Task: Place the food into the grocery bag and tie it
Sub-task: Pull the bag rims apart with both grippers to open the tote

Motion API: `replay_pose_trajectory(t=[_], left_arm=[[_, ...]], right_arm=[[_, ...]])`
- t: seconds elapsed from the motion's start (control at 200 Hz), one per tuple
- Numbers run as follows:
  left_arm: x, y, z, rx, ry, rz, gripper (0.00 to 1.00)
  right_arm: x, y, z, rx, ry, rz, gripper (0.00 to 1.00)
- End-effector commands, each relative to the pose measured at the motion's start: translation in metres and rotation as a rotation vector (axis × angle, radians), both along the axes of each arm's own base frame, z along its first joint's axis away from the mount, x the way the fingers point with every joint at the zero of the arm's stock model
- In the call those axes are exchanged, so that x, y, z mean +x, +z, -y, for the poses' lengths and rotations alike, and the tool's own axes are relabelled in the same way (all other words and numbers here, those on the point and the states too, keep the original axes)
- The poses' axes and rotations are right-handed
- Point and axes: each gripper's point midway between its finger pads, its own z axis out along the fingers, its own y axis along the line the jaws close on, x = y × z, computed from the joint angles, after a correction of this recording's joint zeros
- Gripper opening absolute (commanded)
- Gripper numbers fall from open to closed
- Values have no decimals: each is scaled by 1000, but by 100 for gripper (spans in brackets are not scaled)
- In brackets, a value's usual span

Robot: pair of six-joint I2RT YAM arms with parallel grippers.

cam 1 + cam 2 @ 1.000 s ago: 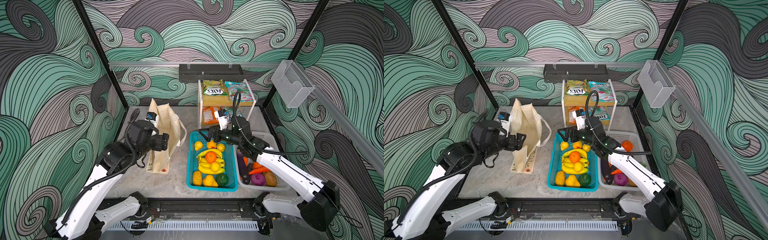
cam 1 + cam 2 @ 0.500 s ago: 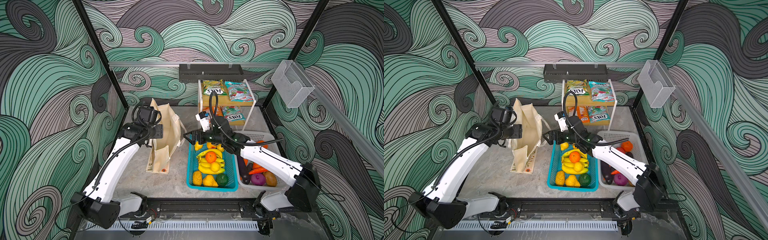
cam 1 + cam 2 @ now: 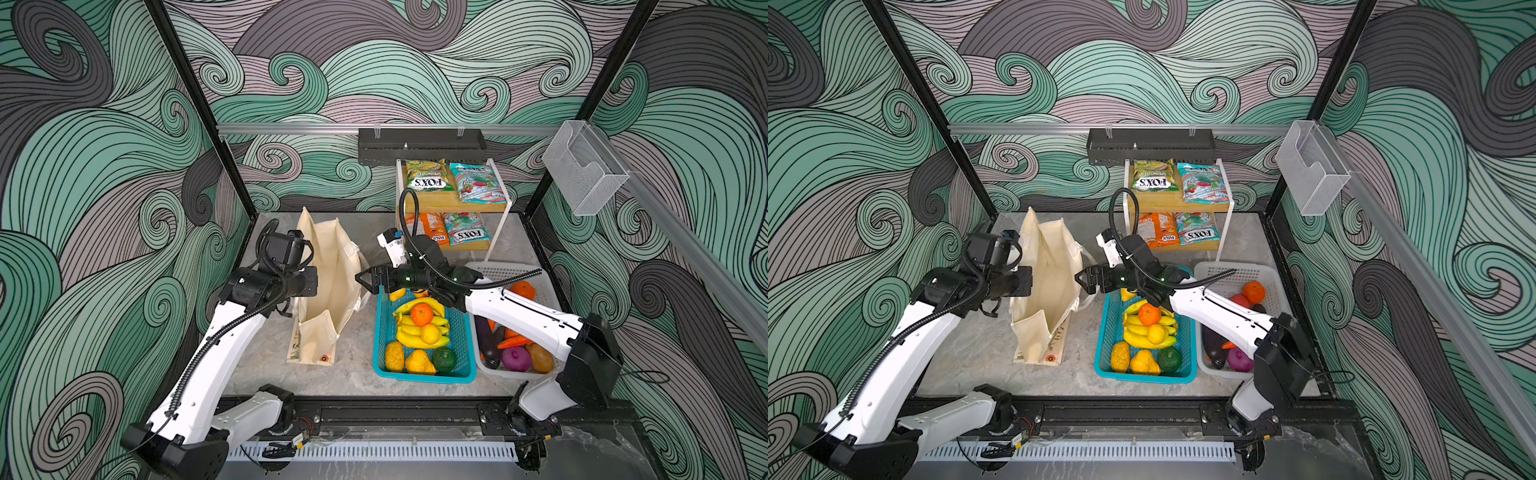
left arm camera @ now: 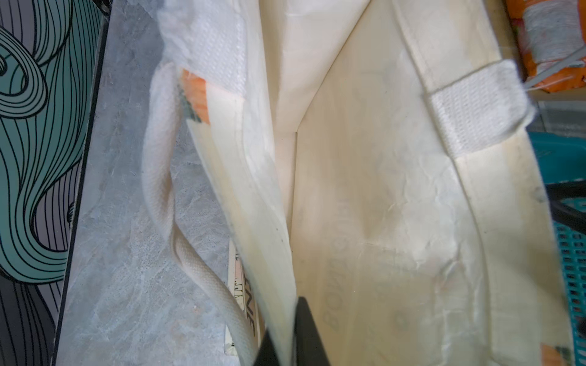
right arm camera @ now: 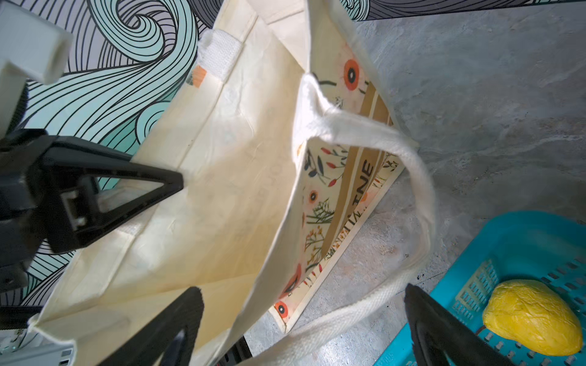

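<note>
Left gripper (image 4: 285, 320): jaws pinched the left wall rim of the grocery bag (image 3: 328, 286).
Right gripper (image 5: 301, 290): jaws spread wide, straddling the bag's right wall rim and strap handle (image 5: 421, 190).
Bag: stood upright on the worktop (image 3: 357, 374), mouth up, long axis front-to-back, just left of the teal basket (image 3: 424, 377).
Food: fruit (image 3: 422, 313) in teal basket, vegetables (image 3: 515, 357) in white basket (image 3: 498, 270), FOX'S packets (image 3: 430, 176) on back shelf (image 3: 440, 205).
Room: grey marbled worktop, green-grey wave-print walls (image 3: 104, 166).

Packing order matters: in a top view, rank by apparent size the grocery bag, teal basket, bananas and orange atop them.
1. grocery bag and teal basket, too close to rank
2. bananas
3. orange
</note>
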Motion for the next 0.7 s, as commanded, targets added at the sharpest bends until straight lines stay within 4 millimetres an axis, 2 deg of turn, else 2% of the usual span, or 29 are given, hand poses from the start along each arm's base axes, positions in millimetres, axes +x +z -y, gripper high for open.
replay_pose_trajectory(t=[0.0,0.085,0.24,0.26,0.305,0.335,0.34,0.39,0.46,0.52,0.605,0.63,0.655,0.695], left_arm=[[2,0,3,-20,-6,-3,48],[8,-7,0,18,3,-27,67],[18,-16,-13,120,36,-55,70],[18,-19,-13,124,31,-66,66],[19,-26,-10,118,27,-90,49],[19,-29,-9,116,23,-100,38],[19,-29,-9,115,23,-102,34],[20,-30,-10,123,29,-102,16],[21,-23,-21,163,69,-80,0],[21,-9,-30,192,99,-41,0],[20,12,-42,228,137,8,0],[20,19,-47,243,153,22,0],[20,25,-51,259,171,34,0],[20,33,-59,282,196,54,0]], right_arm=[[0,7,-15,24,13,2,98],[-5,5,-22,20,28,-4,98],[-13,0,-32,-49,25,27,92],[-14,-2,-33,-59,24,27,90],[-13,-6,-36,-75,19,23,82],[-11,-9,-37,-90,4,21,74],[-11,-9,-37,-92,4,20,72],[-8,-12,-38,-112,-17,35,58],[-3,-11,-38,-133,-41,53,39],[-1,-7,-34,-158,-47,70,32],[1,9,-26,-174,-64,115,20],[2,15,-22,-183,-71,131,12],[2,19,-19,-194,-76,144,7],[2,23,-13,-225,-78,152,4]])
